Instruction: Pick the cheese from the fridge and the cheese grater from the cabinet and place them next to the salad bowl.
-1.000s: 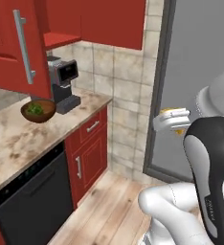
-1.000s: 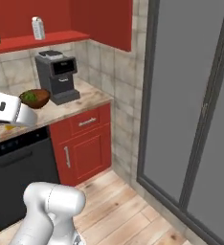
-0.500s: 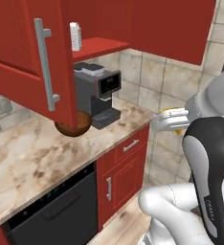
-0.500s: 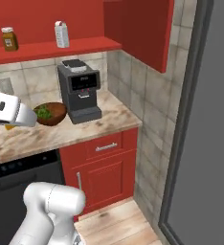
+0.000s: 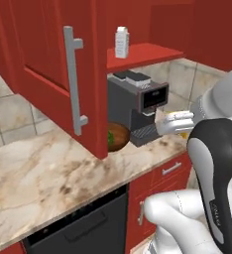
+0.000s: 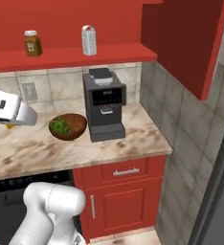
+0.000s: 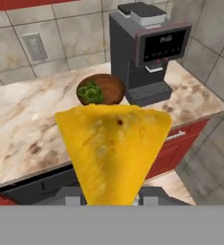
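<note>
Half the job, at my reckoning, is under way and none of it finished. My gripper [image 7: 109, 198] is clenched on the cheese [image 7: 113, 148], whose yellow wedge hangs point-down between my fingers in the hand view. So the pick from the fridge is done, but the cheese is not yet set down.

From the hand, the salad bowl [image 7: 101, 89] sits on the marble counter [image 7: 32, 129] at about twelve o'clock of the cheese, well beyond it, with the coffee machine [image 7: 150, 52] just at the bowl's three o'clock. In the right base view my gripper [image 6: 11, 125] hovers over the counter at nine o'clock of the salad bowl [image 6: 67, 126], near it but apart.

Left to do: place the cheese beside the bowl, then fetch the cheese grater [image 6: 89, 40], which stands untouched on the shelf of the open cabinet [image 5: 63, 74], at twelve o'clock of the coffee machine.

Compared with half a second ago, both base views have closed in on the counter, so the base has driven nearer; the bowl, machine and grater look larger and have shifted to the right. My hold on the cheese is unchanged.
</note>
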